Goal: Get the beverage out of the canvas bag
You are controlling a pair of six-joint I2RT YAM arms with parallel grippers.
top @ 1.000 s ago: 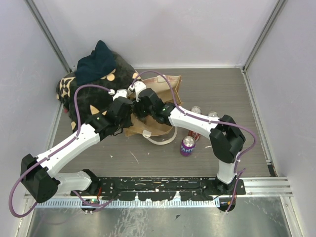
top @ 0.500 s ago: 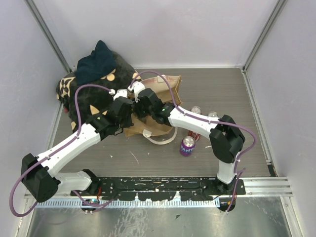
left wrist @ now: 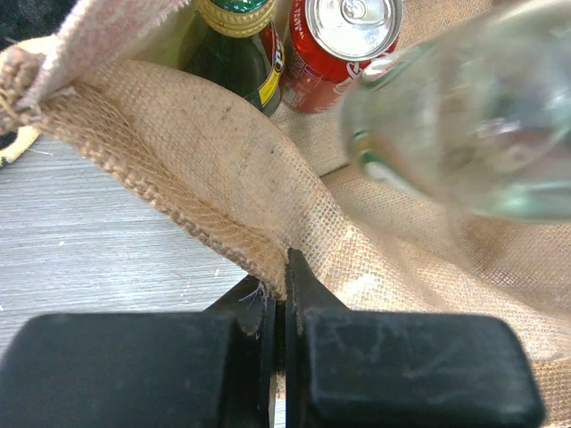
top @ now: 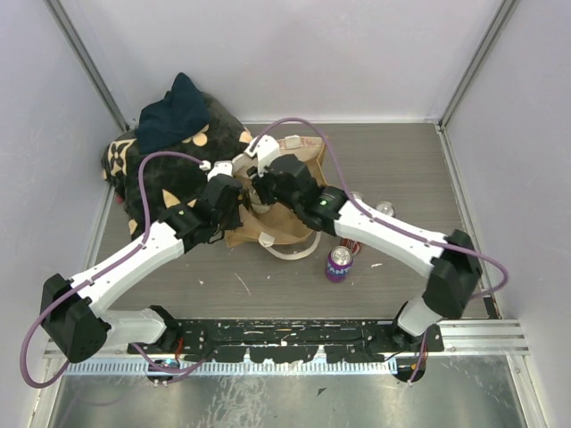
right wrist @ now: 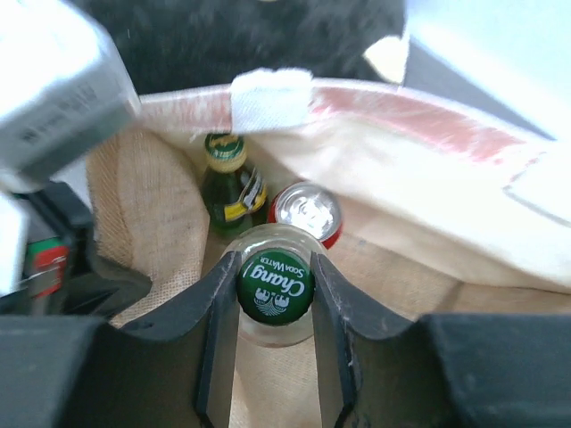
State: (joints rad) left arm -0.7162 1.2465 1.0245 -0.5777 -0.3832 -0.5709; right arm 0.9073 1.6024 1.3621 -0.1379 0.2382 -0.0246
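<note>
Burlap of the canvas bag [top: 306, 153] fills most of both wrist views, and the bag sits on the wood-grain table [top: 410, 169], just beside a black cushion with beige flower prints [top: 165, 178] that has a dark blue cloth [top: 174, 111] on top. The left gripper [left wrist: 284, 267] has its fingers pressed together on the near rim of the bag, with the frayed woven edge pinched between them so that the mouth gapes. Inside the bag, a dark green bottle with a green cap and a gold collar [right wrist: 230, 189] and a red can with a silver top [right wrist: 307, 212] stand side by side against the far wall. The right gripper [right wrist: 275, 267] is clamped on the neck of a clear glass bottle [right wrist: 273, 323] capped in green, one black finger on either side just below the cap. That bottle hangs over the open mouth, nearer the cameras than the other two drinks and blurred in the left wrist view. Whether its base has cleared the rim cannot be told. One cream looped handle [top: 290, 254] trails onto the table in front of the bag. To the right of it, outside the bag, a purple can [top: 340, 263] stands near other cans, among them two silver-topped ones [top: 385, 208].
</note>
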